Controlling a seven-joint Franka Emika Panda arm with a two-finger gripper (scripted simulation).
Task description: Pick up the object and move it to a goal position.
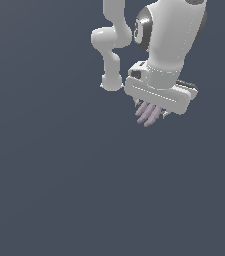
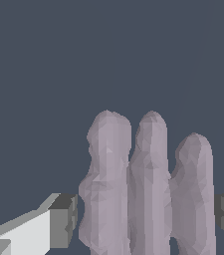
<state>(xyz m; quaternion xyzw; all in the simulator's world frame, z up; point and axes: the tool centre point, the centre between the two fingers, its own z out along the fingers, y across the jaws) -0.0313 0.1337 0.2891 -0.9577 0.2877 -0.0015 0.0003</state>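
The fingers (image 2: 63,221) stand on either side of the object (image 2: 148,189), apparently clamped on it; a loose grip could let the rounded rods slip out during transport.

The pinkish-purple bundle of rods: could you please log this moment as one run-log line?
object: pinkish-purple bundle | pincer: shut on bundle, a finger on each side | rods: project beyond the fingers | goal marker: none visible

Matt, lumpy pinkish object (image 2: 148,189); smooth, glossy white claw (image 1: 151,111) with grey pads (image 2: 63,221).
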